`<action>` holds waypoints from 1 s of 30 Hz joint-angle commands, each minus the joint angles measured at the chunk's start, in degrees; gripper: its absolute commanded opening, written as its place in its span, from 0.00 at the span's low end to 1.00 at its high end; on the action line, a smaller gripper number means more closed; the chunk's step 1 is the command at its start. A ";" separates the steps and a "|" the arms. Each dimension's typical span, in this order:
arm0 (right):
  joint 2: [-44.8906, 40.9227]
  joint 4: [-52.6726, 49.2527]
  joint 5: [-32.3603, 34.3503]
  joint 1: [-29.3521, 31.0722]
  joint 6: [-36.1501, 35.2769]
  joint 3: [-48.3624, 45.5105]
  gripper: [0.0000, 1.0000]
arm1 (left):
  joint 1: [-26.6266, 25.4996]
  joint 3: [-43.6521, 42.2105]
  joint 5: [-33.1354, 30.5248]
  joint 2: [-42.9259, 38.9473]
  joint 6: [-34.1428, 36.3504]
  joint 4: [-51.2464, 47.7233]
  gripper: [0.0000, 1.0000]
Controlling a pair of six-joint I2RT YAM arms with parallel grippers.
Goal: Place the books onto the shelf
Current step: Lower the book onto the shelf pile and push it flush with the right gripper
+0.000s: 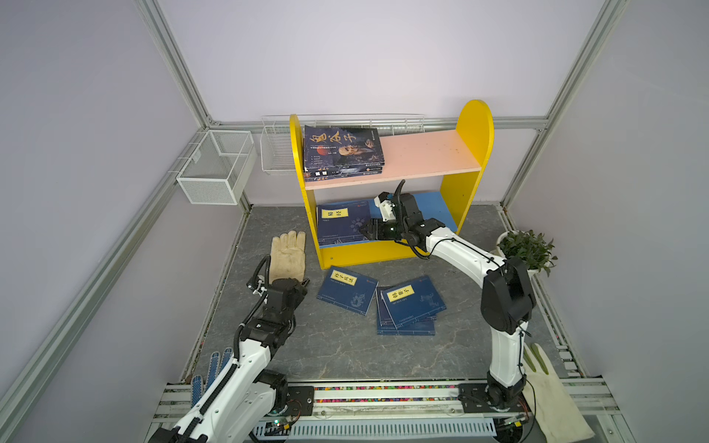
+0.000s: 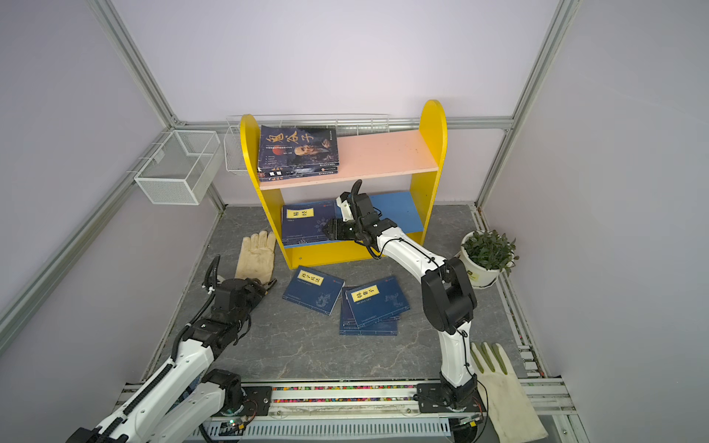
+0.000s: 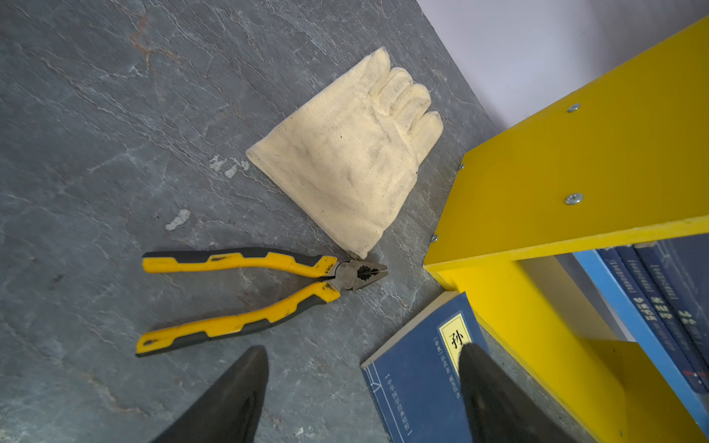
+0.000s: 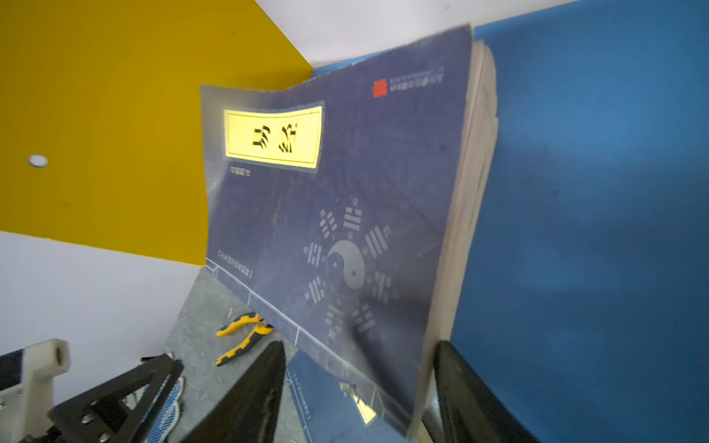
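Grey stone-patterned surface (image 1: 345,356), pale walls, aluminium frame.

Both top views: small two-tier wooden shelf (image 1: 474,130), with yellow round-topped sides, a pink upper board and a blue lower board, stands at the back. Dark glossy paperbacks (image 1: 341,147) are stacked at the pink board's left end. Thin navy books (image 1: 339,226) with yellow labels lie flat on the blue board's left half. Black right gripper (image 1: 363,230) reaches into the lower tier at that stack's right edge. On the surface before the shelf lie a single navy book (image 1: 347,290) and a loose navy pile (image 1: 412,305). Black left gripper (image 1: 305,284) hovers near a cream fabric glove (image 1: 287,253).

Left wrist view: left gripper released, nothing between the spread fingers. Yellow-and-black pliers (image 3: 245,299) lie beside the glove's cuff.

Right wrist view, blurred: right gripper released, fingers apart either side of the top book's corner; its yin-yang cover bows. Contact cannot be told.
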 commanded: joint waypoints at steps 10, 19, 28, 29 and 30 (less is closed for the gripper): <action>1.07 -3.38 4.15 0.25 -6.16 3.74 0.57 | 0.36 1.55 0.72 1.31 0.09 0.81 0.78; 3.31 -2.97 3.62 0.24 -6.93 5.35 0.34 | 0.31 2.41 1.41 2.98 0.84 1.26 0.78; 4.50 -2.14 2.46 0.40 -6.60 6.11 0.29 | 0.36 2.52 2.10 3.81 1.67 2.09 0.78; 4.51 -2.14 2.78 0.36 -6.58 6.04 0.30 | 0.33 2.59 2.37 4.00 2.05 2.44 0.78; 4.42 -1.96 3.19 0.38 -6.58 5.97 0.31 | 0.35 2.68 2.56 4.25 2.52 2.66 0.78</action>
